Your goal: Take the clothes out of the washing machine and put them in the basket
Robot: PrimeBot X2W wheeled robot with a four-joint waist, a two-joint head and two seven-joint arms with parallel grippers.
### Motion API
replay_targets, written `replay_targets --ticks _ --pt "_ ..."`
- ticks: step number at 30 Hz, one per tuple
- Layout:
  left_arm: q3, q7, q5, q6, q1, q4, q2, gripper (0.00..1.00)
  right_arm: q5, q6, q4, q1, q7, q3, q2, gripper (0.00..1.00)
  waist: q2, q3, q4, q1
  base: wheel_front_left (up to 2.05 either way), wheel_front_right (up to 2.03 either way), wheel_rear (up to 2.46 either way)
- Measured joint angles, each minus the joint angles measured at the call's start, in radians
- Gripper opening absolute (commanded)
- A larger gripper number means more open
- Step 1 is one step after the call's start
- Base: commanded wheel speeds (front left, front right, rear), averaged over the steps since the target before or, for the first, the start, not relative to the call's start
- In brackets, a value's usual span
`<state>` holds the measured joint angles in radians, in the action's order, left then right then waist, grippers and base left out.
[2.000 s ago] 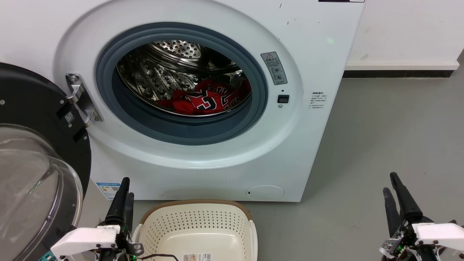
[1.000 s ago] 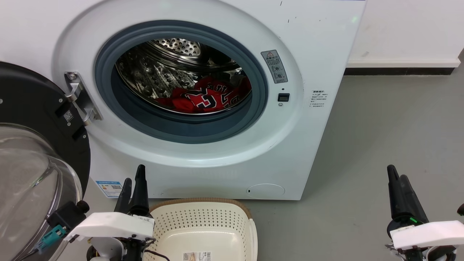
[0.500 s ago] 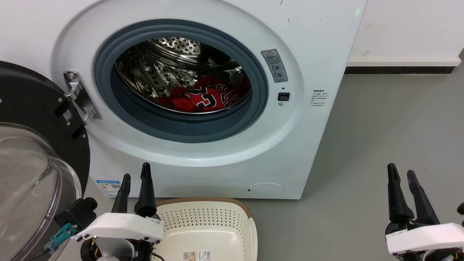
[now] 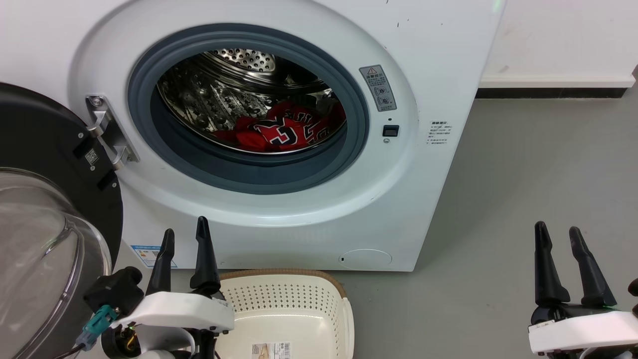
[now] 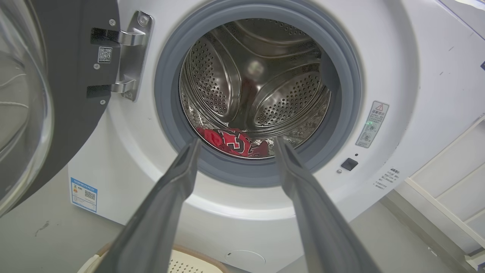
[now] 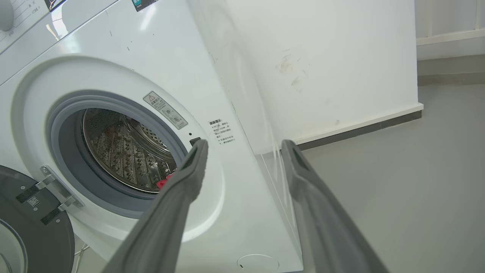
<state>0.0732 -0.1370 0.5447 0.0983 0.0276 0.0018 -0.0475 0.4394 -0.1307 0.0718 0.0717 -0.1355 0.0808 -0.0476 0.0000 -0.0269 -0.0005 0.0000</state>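
The white washing machine (image 4: 438,60) stands open, its black-framed glass door (image 4: 45,239) swung out to the left. Red clothes (image 4: 284,130) with black-and-white lettering lie low in the steel drum, also seen as red clothes (image 5: 235,142) between my left fingers. The cream basket (image 4: 344,324) sits on the floor just below the porthole. My left gripper (image 4: 183,238) is open, beside the basket's left rim, fingers pointing up at the machine's front. My right gripper (image 4: 557,235) is open over bare floor, right of the machine. Nothing sits between either pair of fingers.
Grey floor (image 4: 538,164) stretches to the right of the machine, up to a white wall with a dark skirting strip (image 4: 548,92). The open door crowds the left side. White panelling (image 5: 447,178) stands right of the machine.
Both grippers have stayed open. The left arm has moved up and rightwards towards the basket's rim; the right has risen a little. The camera has tilted slightly.
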Motion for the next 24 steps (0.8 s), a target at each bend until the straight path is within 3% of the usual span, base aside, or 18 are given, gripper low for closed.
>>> replay_targets --ticks 24 --pt "0.030 -0.058 -0.231 0.024 -0.018 -0.031 -0.001 1.00 -0.251 0.000 0.071 0.033 -0.059 -0.004 0.000 1.00 0.0000 -0.015 0.003 0.0000 0.00 0.00 0.00"
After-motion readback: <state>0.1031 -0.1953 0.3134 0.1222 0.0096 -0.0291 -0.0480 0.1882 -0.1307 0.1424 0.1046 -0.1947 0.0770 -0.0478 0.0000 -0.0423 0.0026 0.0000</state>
